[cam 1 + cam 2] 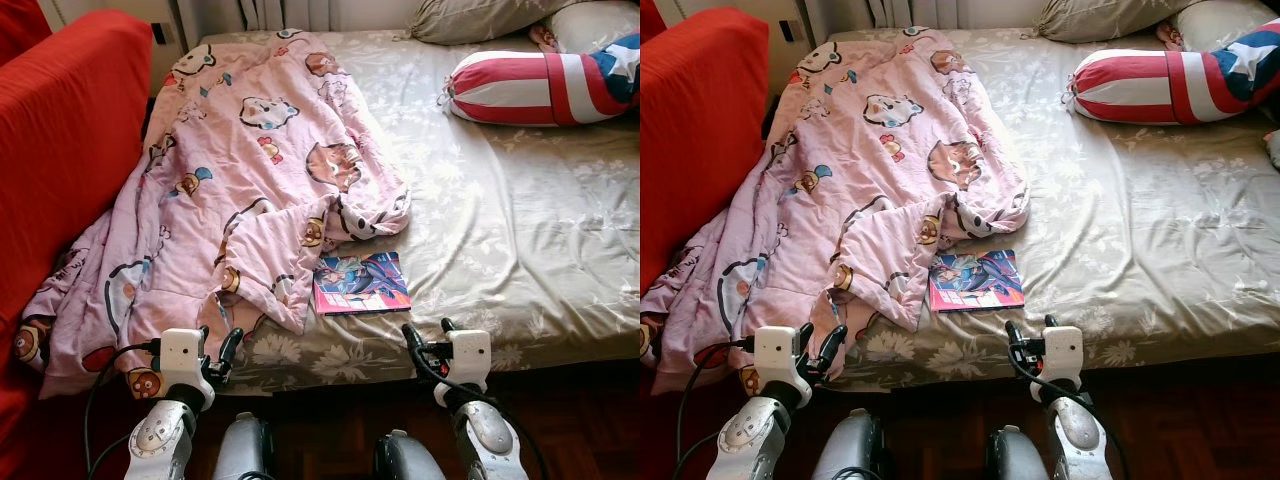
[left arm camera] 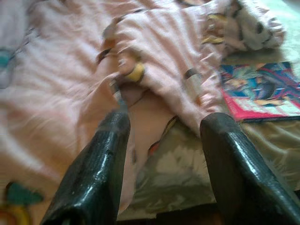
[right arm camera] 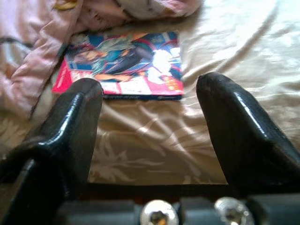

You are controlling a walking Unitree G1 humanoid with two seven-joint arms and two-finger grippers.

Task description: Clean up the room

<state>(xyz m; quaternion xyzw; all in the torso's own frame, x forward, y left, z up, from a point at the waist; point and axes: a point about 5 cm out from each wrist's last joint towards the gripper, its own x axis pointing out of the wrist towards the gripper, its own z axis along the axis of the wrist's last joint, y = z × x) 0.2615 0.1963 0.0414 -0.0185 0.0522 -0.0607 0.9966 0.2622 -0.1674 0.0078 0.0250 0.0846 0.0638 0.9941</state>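
I'd pinch the soft quilt [image 1: 230, 180] at the bed [image 1: 520, 240] edge; both grippers [image 1: 225, 350] [image 1: 428, 340] released, book [image 1: 360, 283] thin.

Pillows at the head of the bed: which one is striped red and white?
The bolster pillow lying across the bed's right side, with a blue starred end; the other pillows behind it are plain grey-beige.

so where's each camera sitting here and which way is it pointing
Left eye view: on the head, looking forward and down at the bed; left gripper and right gripper at the bottom.
Right eye view: beside it, same scene.
Left wrist view: along its open fingers at the pink blanket.
Right wrist view: along its open fingers at the comic book.
All four share the book.
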